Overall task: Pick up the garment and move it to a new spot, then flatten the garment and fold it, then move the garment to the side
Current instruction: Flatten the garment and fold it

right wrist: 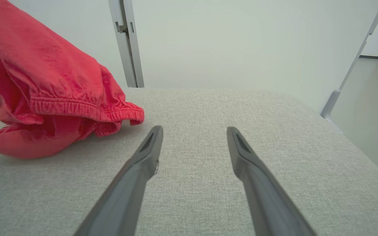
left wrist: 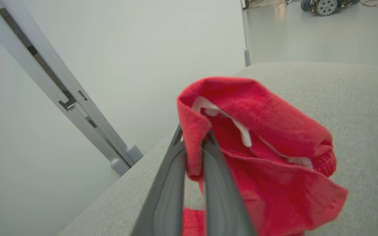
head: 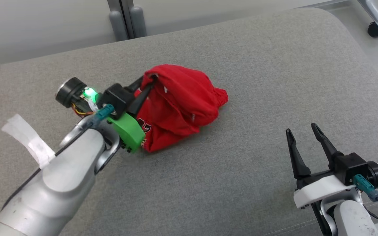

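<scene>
Left gripper (head: 148,82) is clamped tight on a thin fold at the edge of the red shorts (head: 179,98). The shorts are bunched up around mid-cushion, with the top pulled up and the lower edge left resting on the grey sofa cushion (head: 274,65). Right gripper (head: 301,128) is parked well off to the side, fingers spread, nothing held. Risk, as judged from here: so little fabric is pinched that it could be yanked free if the bundle is dragged across that grippy weave, and flattening would be made harder by a wadded landing.

Site: lab or test room | pale partition panels (right wrist: 241,42) on grey posts (right wrist: 128,49) | small wheeled machine (left wrist: 323,5), loose cables (left wrist: 374,2), bare floor (left wrist: 323,36)
</scene>
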